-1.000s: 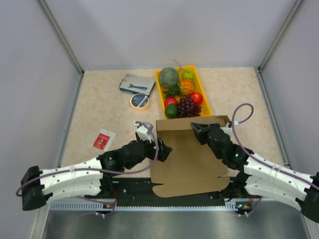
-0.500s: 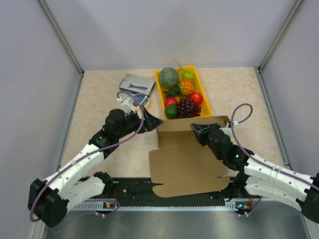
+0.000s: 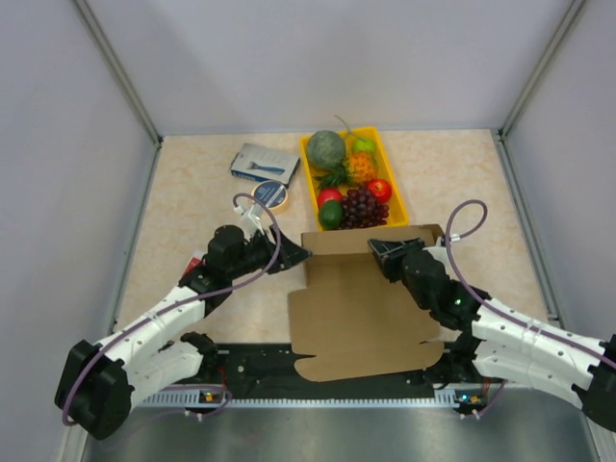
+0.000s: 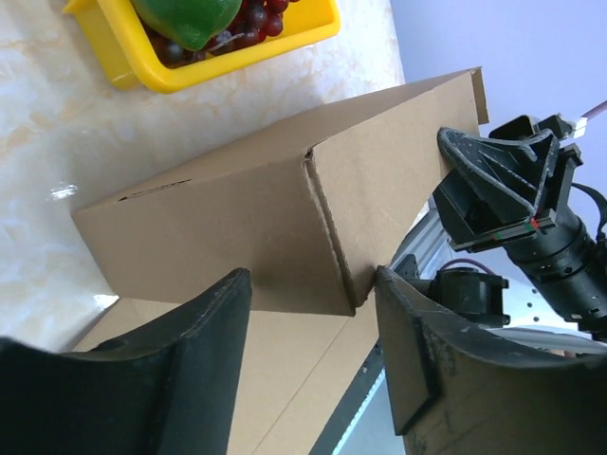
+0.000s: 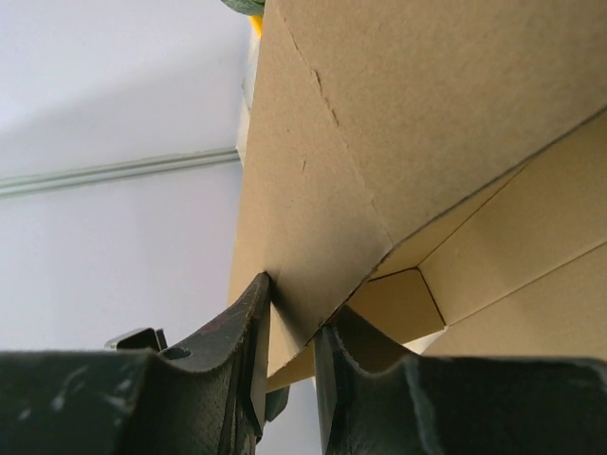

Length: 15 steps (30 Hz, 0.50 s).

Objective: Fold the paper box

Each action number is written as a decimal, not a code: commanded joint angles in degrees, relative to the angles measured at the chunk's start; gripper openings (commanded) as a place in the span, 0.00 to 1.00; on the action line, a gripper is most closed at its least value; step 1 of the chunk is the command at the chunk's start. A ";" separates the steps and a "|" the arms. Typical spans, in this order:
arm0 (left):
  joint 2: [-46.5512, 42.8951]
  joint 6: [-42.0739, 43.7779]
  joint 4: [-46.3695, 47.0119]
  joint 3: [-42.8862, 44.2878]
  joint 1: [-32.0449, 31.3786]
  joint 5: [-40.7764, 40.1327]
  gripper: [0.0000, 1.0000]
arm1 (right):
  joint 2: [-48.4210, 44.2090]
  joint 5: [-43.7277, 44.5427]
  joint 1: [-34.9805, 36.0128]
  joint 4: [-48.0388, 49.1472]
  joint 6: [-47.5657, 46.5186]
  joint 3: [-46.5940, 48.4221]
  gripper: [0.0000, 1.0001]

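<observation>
From above, the box (image 3: 361, 308) is lying on the counter (image 3: 192, 197) near the arms. Its back wall is standing up just beside the tray (image 3: 396, 188). The right pincer (image 3: 378, 247) is gripping that wall, likely so it does not fall down. The left pincer (image 3: 296, 255) is pointing at the wall's left end.

In the left wrist view, the left pincer (image 4: 311, 284) is gaping wide, facing the wall's corner, holding nothing. I think it is getting ready to fold there.

In the right wrist view, the right pincer (image 5: 294, 303) is sitting narrow, pinching the thin card.
</observation>
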 commanded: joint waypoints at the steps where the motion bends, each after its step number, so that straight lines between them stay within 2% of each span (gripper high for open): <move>1: 0.14 -0.76 6.56 -2.36 1.93 -0.55 0.55 | 1.27 -1.42 0.88 -8.68 -3.18 -2.31 0.21; 2: 0.58 -0.50 7.01 -2.62 2.72 -0.21 0.52 | 1.27 -1.51 0.88 -8.59 -3.17 -2.31 0.21; 3: 1.02 -0.33 6.92 -2.71 2.90 -0.12 0.44 | 1.45 -1.69 0.79 -8.59 -3.17 -2.31 0.21; 6: 2.17 -0.06 7.80 -5.07 3.34 -0.73 0.35 | 1.97 -2.04 0.88 -8.16 -3.44 -2.23 0.22; 9: 2.70 -0.50 10.34 -6.93 3.78 1.90 0.36 | 2.15 -2.04 0.88 -7.63 -4.58 -2.31 0.27; 10: 2.52 -0.15 10.61 -6.67 3.78 3.04 0.44 | 1.89 -2.04 0.88 -7.54 -6.41 -2.23 0.30; 11: 2.35 1.07 9.83 -5.88 3.78 4.96 0.50 | 1.54 -2.13 0.88 -7.37 -7.73 -2.23 0.39; 13: 1.47 3.35 3.20 -1.78 3.78 5.33 0.71 | -0.13 -2.13 0.88 -7.27 -13.50 -1.96 0.51; 14: 0.86 6.06 1.14 -0.44 3.69 4.99 0.76 | -1.09 -2.04 0.88 -7.19 -16.76 -1.79 0.68; 15: 0.15 7.40 -1.23 0.62 3.69 3.94 0.80 | -3.19 -2.30 0.88 -7.10 -20.45 -1.35 0.79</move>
